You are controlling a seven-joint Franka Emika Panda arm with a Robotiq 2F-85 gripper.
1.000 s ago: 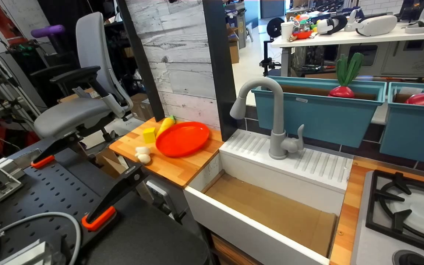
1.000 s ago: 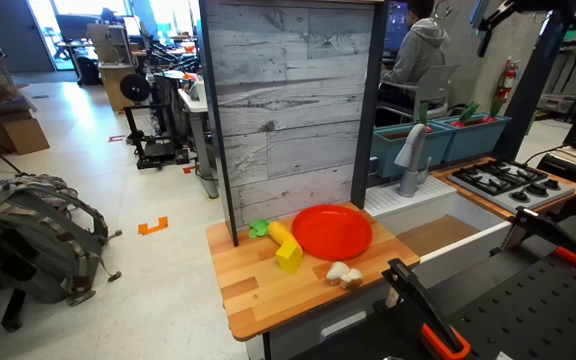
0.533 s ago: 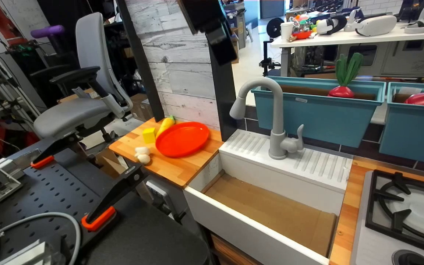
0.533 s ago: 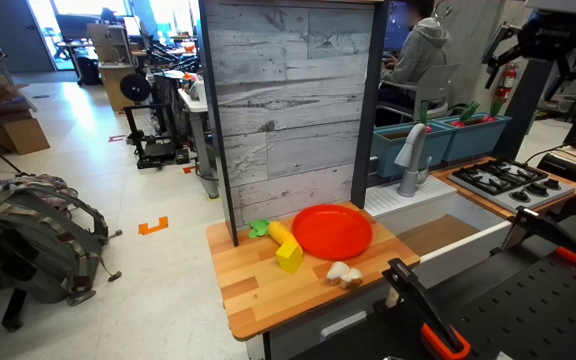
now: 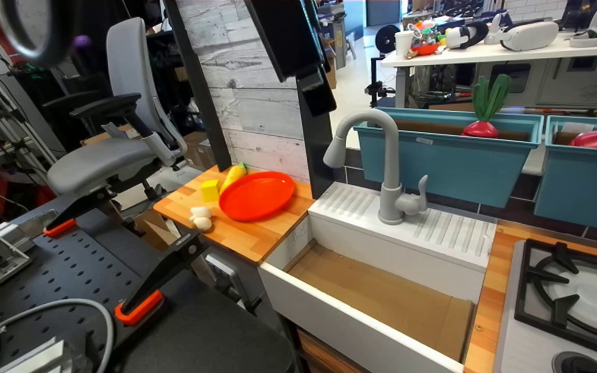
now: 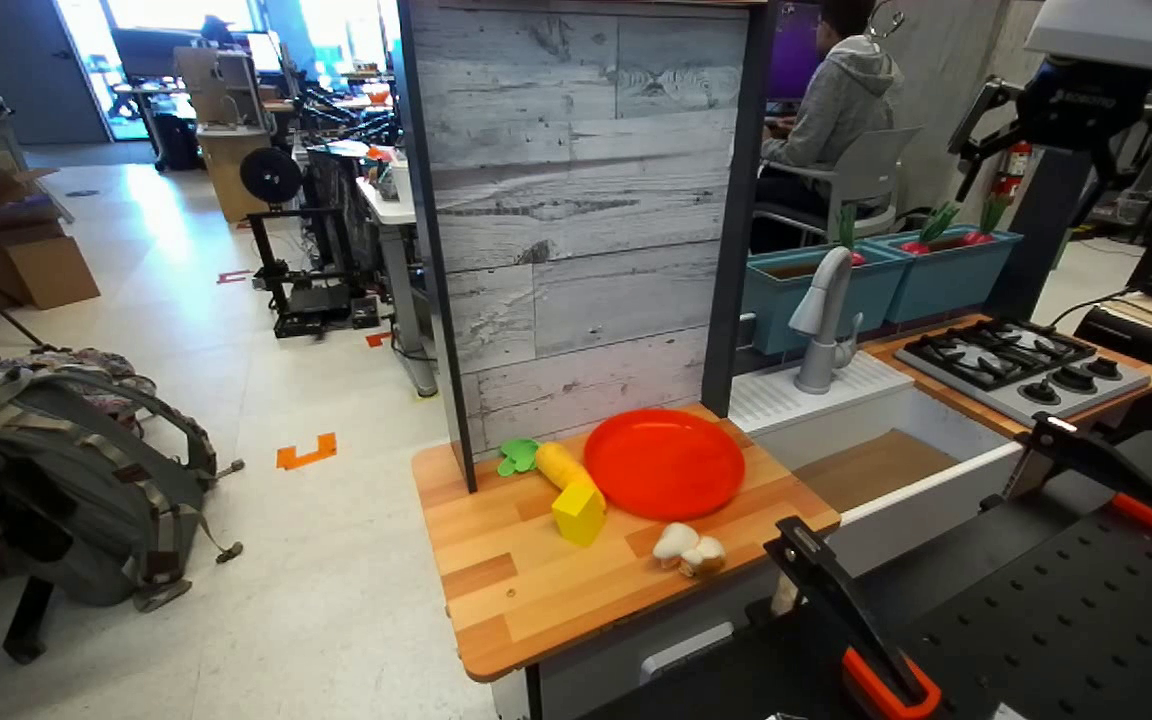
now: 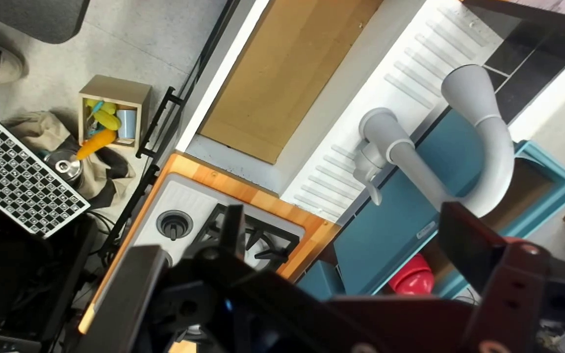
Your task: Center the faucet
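The grey gooseneck faucet point(image 5: 392, 155) stands upright on the white ridged ledge behind the sink. It also shows in an exterior view point(image 6: 820, 350) and in the wrist view point(image 7: 497, 152). Its spout is turned along the ledge toward the wood-panel side, not over the basin. Its small side lever point(image 5: 423, 194) points up on the stove side. My gripper point(image 6: 1024, 195) is open and empty, up in the air above sink and stove height. In the wrist view my gripper point(image 7: 344, 220) has its fingers wide apart, with the faucet's arch beyond the right finger. A black finger part point(image 5: 318, 96) hangs above the spout.
Blue planters point(image 5: 438, 166) with red radishes stand right behind the faucet. A grey wood panel point(image 6: 586, 220) with black posts rises beside the sink. The stove point(image 5: 583, 295) lies on the far side. A red plate point(image 5: 257, 196) and toy food sit on the wooden counter.
My arm has come into view from the top in both exterior views and has lowered toward the faucet. The gripper moved slightly left in an exterior view. The faucet has not moved.
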